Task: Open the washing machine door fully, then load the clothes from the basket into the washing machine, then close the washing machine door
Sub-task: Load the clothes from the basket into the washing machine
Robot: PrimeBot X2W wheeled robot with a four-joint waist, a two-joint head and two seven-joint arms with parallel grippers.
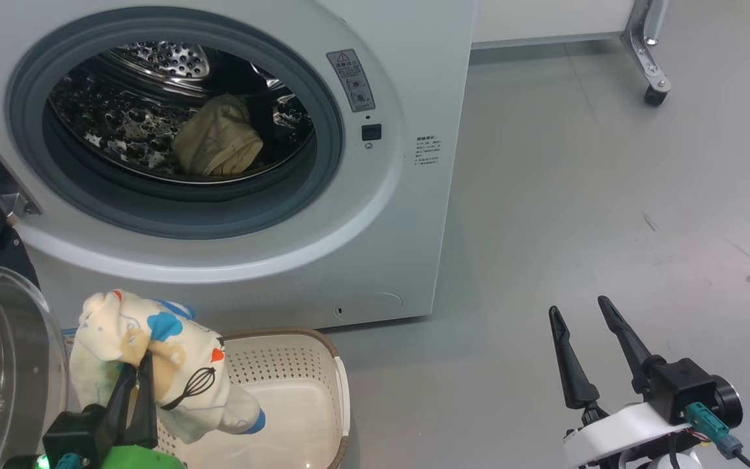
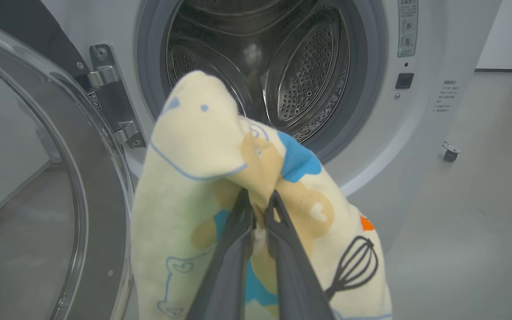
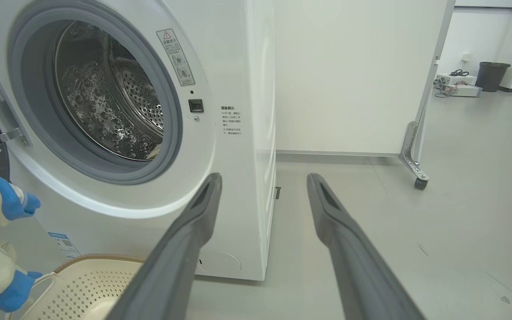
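1. The head view looks forward and down from above at the washing machine (image 1: pixel 414 215) front and the basket (image 1: pixel 284 368).
2. The left wrist view faces the drum (image 2: pixel 309 66) from near; a garment (image 2: pixel 194 146) covers its lower middle.
3. The right wrist view looks from low, perhaps farther back; all three share the drum opening.

White washing machine (image 1: pixel 414 215), grey door seal (image 1: pixel 173 225), silvery hole-dotted drum (image 1: pixel 121 124), pale yellow plain garment (image 1: pixel 219 140), cream printed garment (image 1: pixel 173 371) with blue patches, tan bear, orange spot and black whisk outline, cream perforated basket (image 1: pixel 284 368) with brown rim, grey floor (image 1: pixel 577 195).
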